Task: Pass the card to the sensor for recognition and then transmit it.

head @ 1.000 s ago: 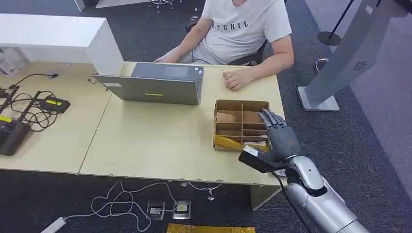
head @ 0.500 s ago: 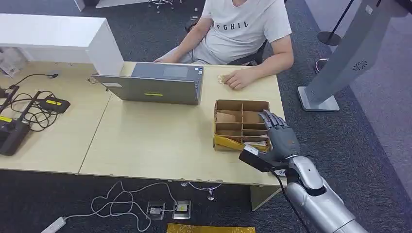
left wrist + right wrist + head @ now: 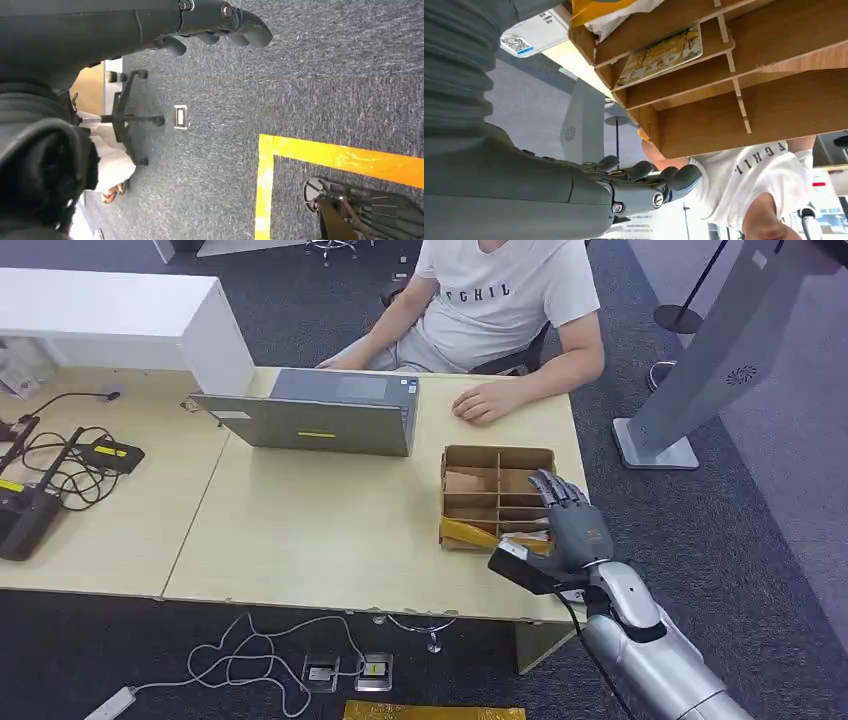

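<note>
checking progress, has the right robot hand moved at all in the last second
Yes, slightly. The right robot hand has crept toward the robot and a bit left, lower along the right side of the cardboard divider box, which has not moved.

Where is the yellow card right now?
In the right wrist view, the yellow card lies in a slot of the wooden divided box, near the right hand.

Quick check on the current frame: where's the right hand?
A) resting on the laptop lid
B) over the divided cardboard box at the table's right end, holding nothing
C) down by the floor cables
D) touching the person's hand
B: in the head view the right hand is at the near right side of the divided cardboard box, fingers apart and empty; the right wrist view shows a card lying in one compartment, not yet picked up.
</note>
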Available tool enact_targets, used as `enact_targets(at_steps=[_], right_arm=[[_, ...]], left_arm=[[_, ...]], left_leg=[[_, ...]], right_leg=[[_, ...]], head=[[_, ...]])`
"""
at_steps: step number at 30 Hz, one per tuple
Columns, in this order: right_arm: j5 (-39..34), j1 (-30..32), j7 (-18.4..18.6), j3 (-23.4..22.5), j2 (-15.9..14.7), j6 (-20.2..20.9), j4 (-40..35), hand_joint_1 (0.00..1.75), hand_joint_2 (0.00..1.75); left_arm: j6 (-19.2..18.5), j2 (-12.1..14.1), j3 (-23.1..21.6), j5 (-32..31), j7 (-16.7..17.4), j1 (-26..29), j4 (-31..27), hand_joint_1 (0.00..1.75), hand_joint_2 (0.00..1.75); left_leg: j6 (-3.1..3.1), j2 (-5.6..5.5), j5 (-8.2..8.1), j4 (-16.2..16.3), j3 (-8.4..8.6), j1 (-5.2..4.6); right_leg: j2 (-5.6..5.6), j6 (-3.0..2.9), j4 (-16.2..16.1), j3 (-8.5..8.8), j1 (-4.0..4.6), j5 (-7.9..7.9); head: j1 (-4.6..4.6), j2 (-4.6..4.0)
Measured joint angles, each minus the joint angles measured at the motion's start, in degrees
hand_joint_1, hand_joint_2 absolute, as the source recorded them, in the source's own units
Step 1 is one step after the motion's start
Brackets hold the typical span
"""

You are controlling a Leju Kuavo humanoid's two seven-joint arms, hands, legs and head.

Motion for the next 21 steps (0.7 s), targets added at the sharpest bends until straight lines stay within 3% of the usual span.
enact_targets(at_steps=[21], right_arm=[[1.81,2.45,0.28,0.0,1.09,0.5,-0.61,0.0,1.75]], left_arm=[[0.2,-0.04,-0.11,0.0,0.09,-0.03,0.0,0.0,0.0]], left_leg=[[0.0,0.01,0.0,0.0,0.01,0.0]], right_leg=[[0.01,0.0,0.0,0.0,0.0,0.0]], head=[[0.0,0.0]])
